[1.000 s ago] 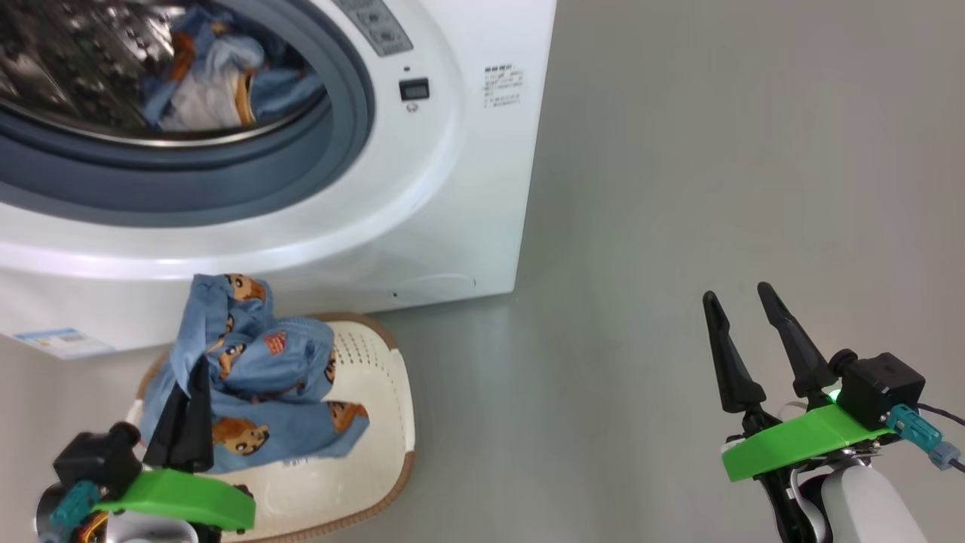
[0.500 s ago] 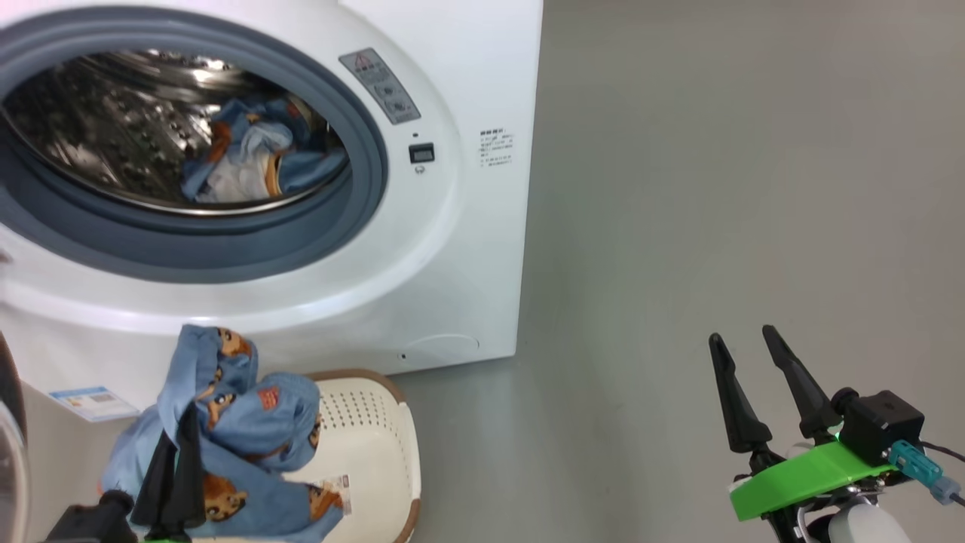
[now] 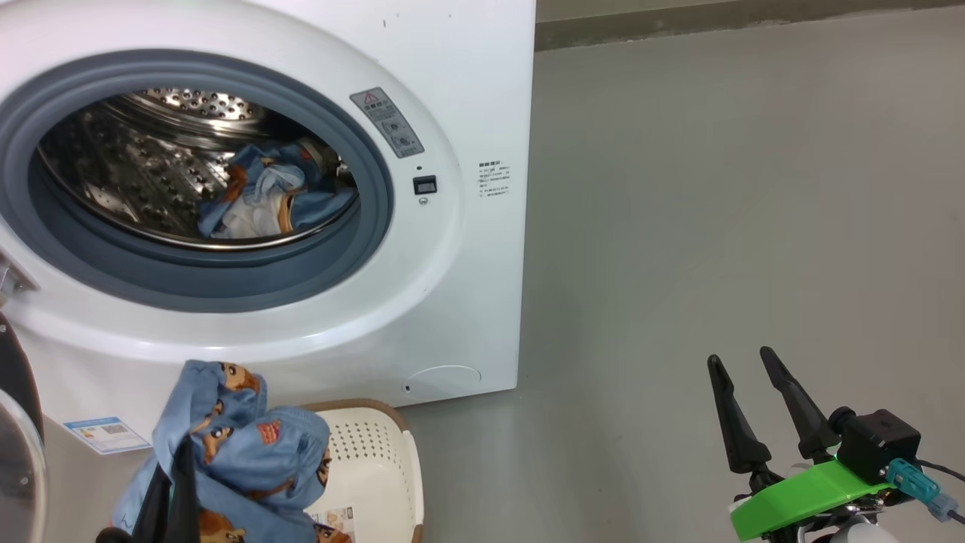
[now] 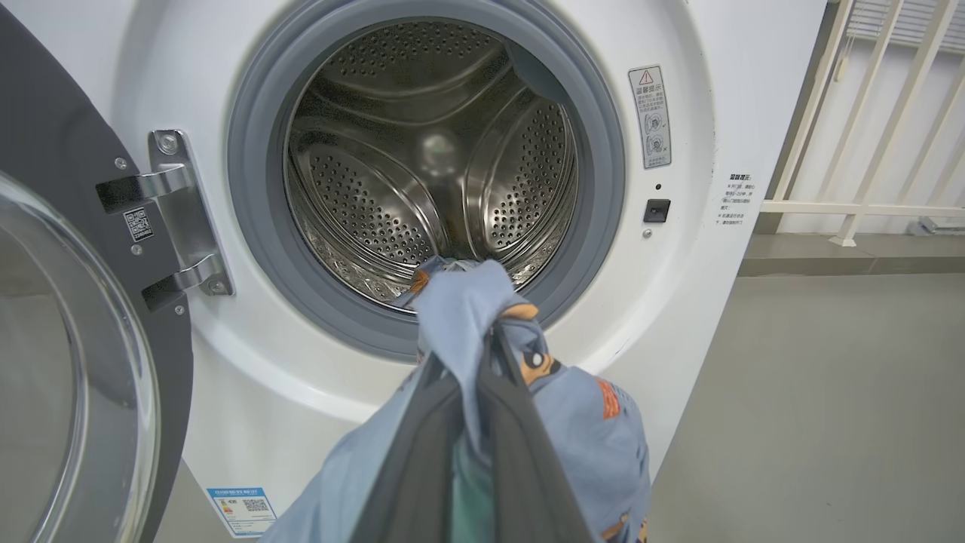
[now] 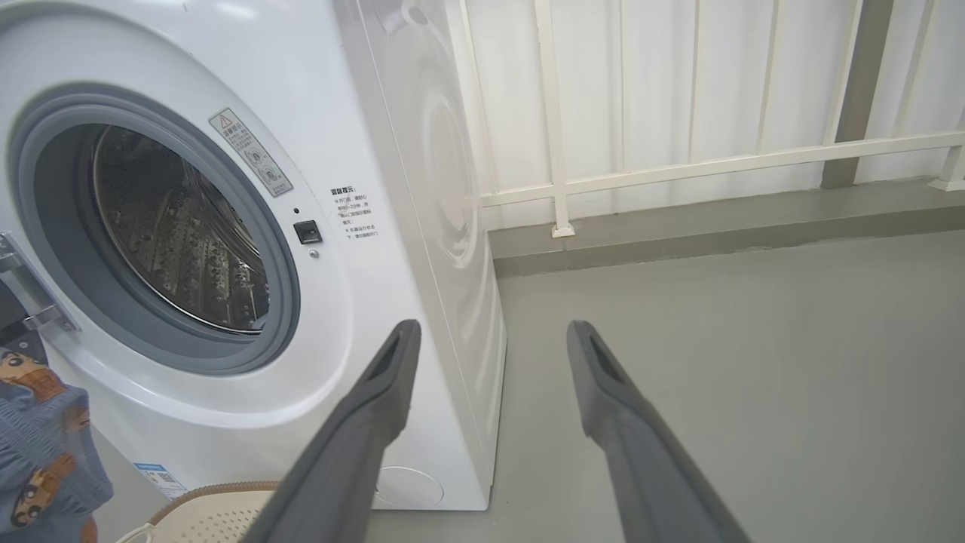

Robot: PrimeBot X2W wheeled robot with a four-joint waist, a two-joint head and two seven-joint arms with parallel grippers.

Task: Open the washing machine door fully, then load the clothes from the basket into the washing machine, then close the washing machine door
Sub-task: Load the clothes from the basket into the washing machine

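Camera tilt first: against a second ago the whole head view has slid downward, so the big white boxy front-loading washing machine (image 3: 467, 90) sits lower in frame and its full grey-blue rubber gasket (image 3: 226, 283) now shows. That's the head moving, not the things. What hasn't changed is that the left gripper (image 3: 173, 483) still has the soft blue garment with orange cartoon animal prints (image 3: 249, 452) hanging over the small cream-white perforated plastic basket (image 3: 381, 452), which stands on the grey floor (image 3: 716, 188) just in front of the machine, below the opening.

Arm pose now: the left gripper's two dark fingers poke up from the bottom left edge of the head view, pinched tight on that garment, with the cloth draped over and around them. In the left wrist view they point toward the lower lip of the perforated steel drum (image 4: 422, 151), the bunched fabric in front of the gasket. Can't tell if it touches the machine.

The right gripper (image 3: 739, 360) is at the lower right on its green mount, fingers pointing up and leaning a bit left, spread wide with nothing between them, well apart from the machine.

The large round door with glossy black rim and clear glass bowl (image 4: 45, 362) stands swung open to the left on its metal hinge (image 4: 181, 219). A heap of blue and cream clothes (image 3: 271, 200) already lies inside the drum
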